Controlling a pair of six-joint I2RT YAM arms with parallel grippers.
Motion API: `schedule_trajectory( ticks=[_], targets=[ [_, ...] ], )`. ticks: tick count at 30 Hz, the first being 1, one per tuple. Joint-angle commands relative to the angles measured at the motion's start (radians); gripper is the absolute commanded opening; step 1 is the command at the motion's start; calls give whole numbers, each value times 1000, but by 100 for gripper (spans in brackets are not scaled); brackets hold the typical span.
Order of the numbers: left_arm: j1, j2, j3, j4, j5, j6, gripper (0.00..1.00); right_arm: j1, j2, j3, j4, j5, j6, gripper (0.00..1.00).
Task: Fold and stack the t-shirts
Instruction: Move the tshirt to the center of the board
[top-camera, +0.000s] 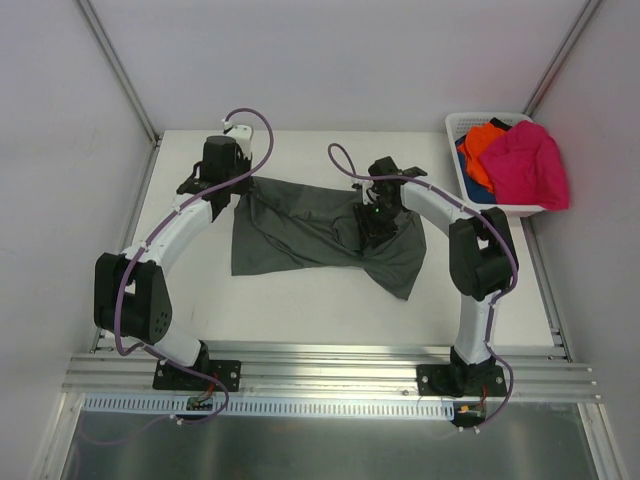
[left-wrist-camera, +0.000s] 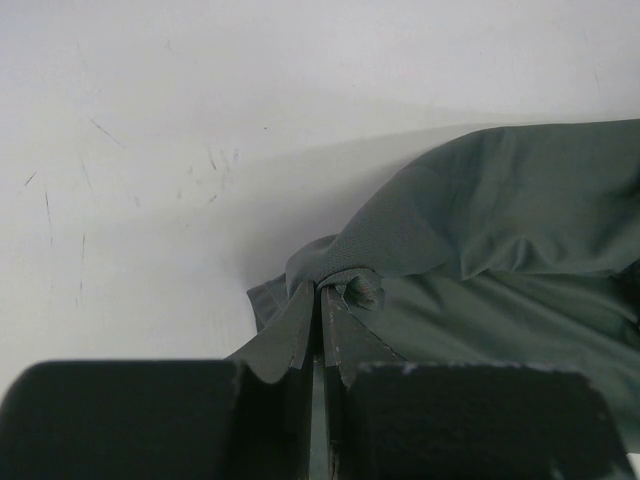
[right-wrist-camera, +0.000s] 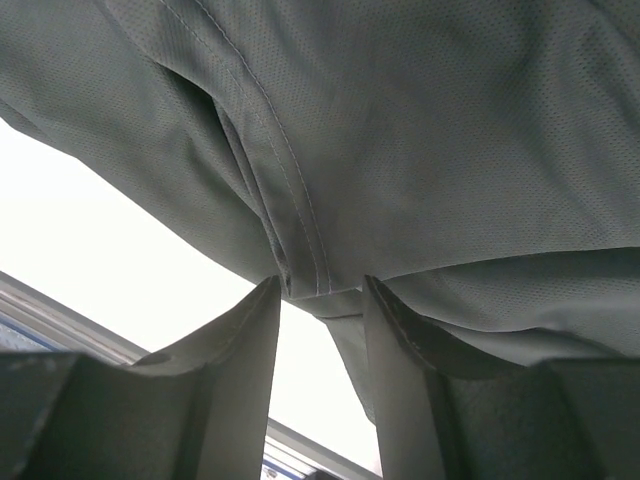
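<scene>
A large dark grey-green t-shirt lies crumpled across the middle of the table. My left gripper is at its far left corner, shut on a bunched fold of the cloth; the jaws meet. My right gripper is over the shirt's right part. Its jaws stand apart, with a stitched hem of the shirt lying across the gap at the fingertips. More t-shirts, magenta-pink, orange and blue, are heaped in the basket.
A white lattice basket stands at the table's far right corner against the wall. White walls close in the table on three sides. An aluminium rail with both arm bases runs along the near edge.
</scene>
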Motion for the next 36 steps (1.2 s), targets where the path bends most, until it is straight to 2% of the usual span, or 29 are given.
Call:
schedule_trajectory(
  ticks=[1, 11, 14, 15, 17, 22, 33, 36],
  targets=[
    [7, -20, 20, 30, 4, -11, 0, -2, 7, -9, -15, -2, -19, 42],
    [7, -13, 24, 30, 1, -11, 0, 11, -7, -37, -15, 4, -23, 40],
    [9, -14, 26, 28, 3, -11, 0, 12, -1, -24, -18, 7, -28, 26],
    [9, -14, 26, 30, 3, -11, 0, 12, -1, -21, -18, 6, -29, 15],
    [7, -12, 26, 30, 4, -12, 0, 14, 2, -12, -17, 7, -31, 1],
    [9, -14, 23, 30, 1, -11, 0, 9, -7, 12, -23, 15, -42, 1],
    [9, 0, 61, 30, 12, 11, 0, -75, -54, 305, -35, 109, -104, 1],
    [9, 0, 73, 30, 15, 18, 0, -80, -70, 321, -24, 125, -126, 1]
  ],
)
